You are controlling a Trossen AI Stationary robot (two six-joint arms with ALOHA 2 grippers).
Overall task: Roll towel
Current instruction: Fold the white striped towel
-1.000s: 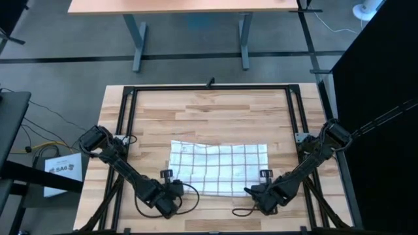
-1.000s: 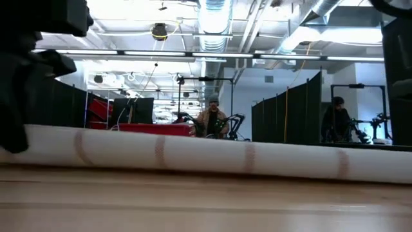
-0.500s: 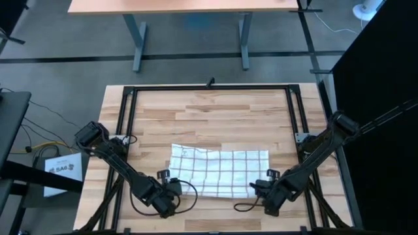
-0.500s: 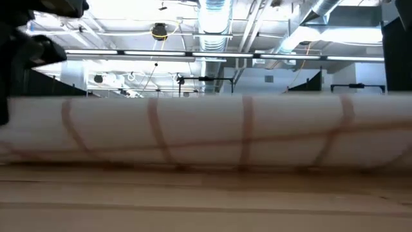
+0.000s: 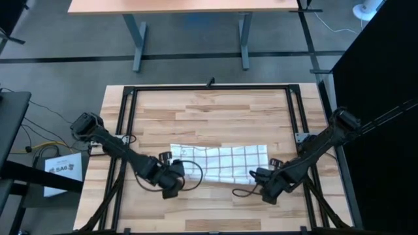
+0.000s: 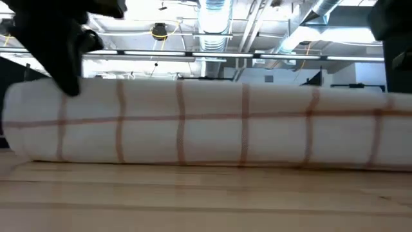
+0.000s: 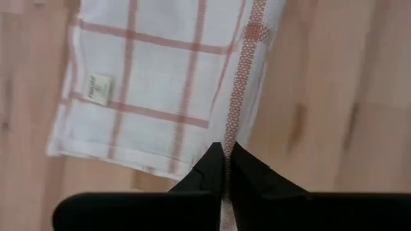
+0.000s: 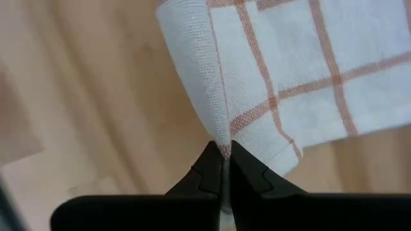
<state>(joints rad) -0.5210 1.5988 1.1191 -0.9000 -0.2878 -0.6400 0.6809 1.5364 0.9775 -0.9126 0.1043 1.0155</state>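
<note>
You have the checked towel [image 5: 225, 161] lying partly rolled across the middle of the wooden table [image 5: 215, 111], with your left gripper [image 7: 226, 157] and right gripper [image 8: 225, 156] each pinched tight on its near corners.

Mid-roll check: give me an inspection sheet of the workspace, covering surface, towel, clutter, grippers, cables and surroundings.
Surface: wooden table inside a black frame, bare beyond the towel.
Job's things: towel, white with reddish grid, folded over into a long band across the near half; low view shows a rounded front edge.
Clutter: nothing seen on the table.
Grippers: left gripper pinched shut on the towel's left end edge; right gripper pinched shut on the right end edge.
Cables: a black cable loop trails from the left wrist, another at the right wrist, both lying near the towel.
Surroundings: another table beyond; a box on the floor at left.
</note>
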